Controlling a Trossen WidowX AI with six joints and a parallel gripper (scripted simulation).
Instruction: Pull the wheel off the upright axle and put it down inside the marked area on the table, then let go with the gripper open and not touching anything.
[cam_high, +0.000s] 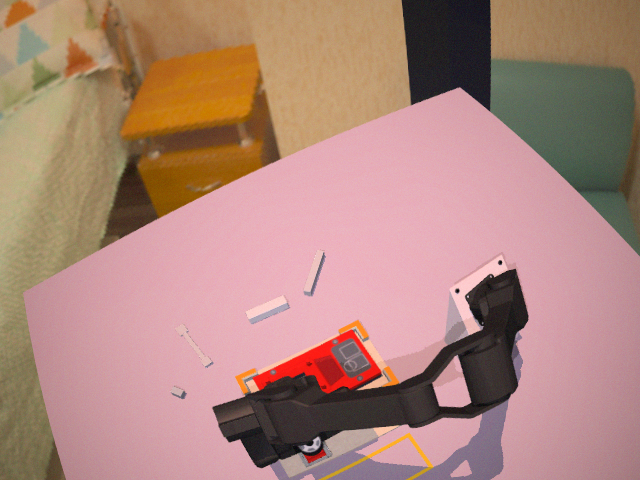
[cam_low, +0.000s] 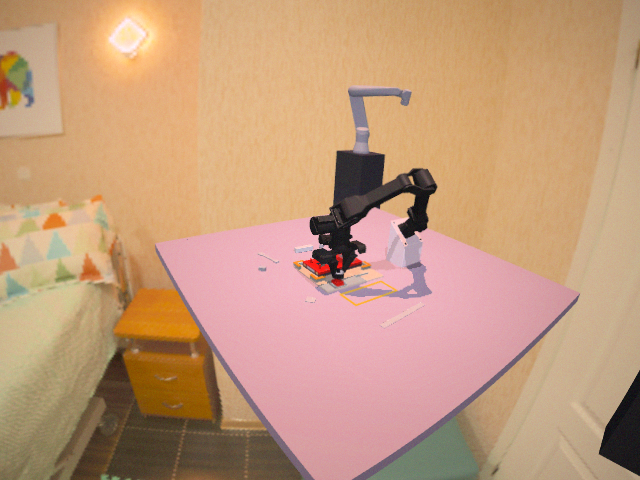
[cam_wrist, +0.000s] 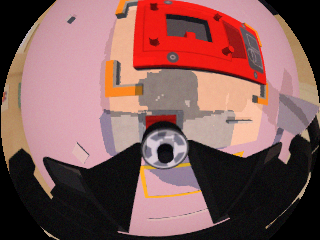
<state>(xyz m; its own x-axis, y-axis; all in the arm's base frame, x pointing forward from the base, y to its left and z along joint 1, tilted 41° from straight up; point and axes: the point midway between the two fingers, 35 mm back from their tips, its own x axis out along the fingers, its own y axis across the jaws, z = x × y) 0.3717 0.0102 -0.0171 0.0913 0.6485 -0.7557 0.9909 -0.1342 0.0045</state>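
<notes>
The wheel (cam_high: 310, 444) (cam_low: 339, 273) (cam_wrist: 176, 144) has a silver spoked face and a black tyre. It sits level just above the small red base (cam_high: 315, 457) (cam_low: 337, 282) (cam_wrist: 161, 120) at the board's edge. A dark round centre shows in its hub; the axle below is hidden. My gripper (cam_low: 339, 271) (cam_wrist: 164, 146) points down and is shut on the wheel, one finger on each side of it. The marked area, a yellow outline (cam_high: 420, 450) (cam_low: 376, 297) (cam_wrist: 144, 182), lies on the table beside the board, partly in the arm's shadow.
A beige board (cam_low: 372, 276) (cam_wrist: 125, 45) with orange corner pieces carries a raised red plate (cam_high: 305, 359) (cam_wrist: 150, 57) with pegs, close to the gripper. White bars (cam_high: 313, 272) (cam_high: 267, 308) lie behind the board. A long pale strip (cam_low: 403, 315) lies beyond the yellow outline.
</notes>
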